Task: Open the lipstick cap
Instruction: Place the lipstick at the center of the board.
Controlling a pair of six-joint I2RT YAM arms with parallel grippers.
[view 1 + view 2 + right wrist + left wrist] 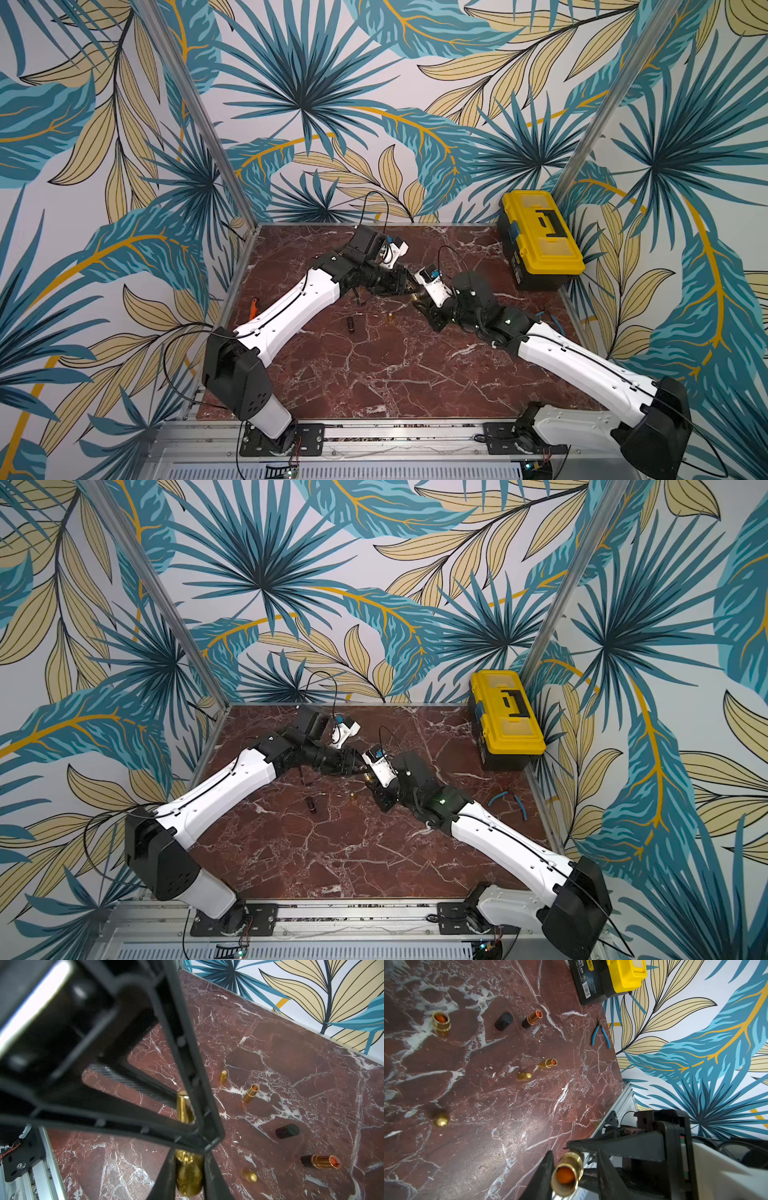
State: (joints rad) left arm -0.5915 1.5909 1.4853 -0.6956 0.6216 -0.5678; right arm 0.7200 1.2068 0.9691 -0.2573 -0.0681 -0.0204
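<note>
The right gripper [189, 1154] is clamping its jaws on the glittery gold end of a gold lipstick tube [566, 1172], holding it above the middle of the red-brown marble tabletop [374, 374]. The left gripper [574, 1152] is flanking the tube's open end (orange stick showing) with jaws slightly apart, one finger [546, 1169] touching. A yellow plastic toolbox [540, 237] is sitting far right.

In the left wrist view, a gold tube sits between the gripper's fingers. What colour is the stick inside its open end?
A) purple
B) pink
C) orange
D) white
C: the open end of the gold tube faces the camera, and the stick inside it is orange.
</note>
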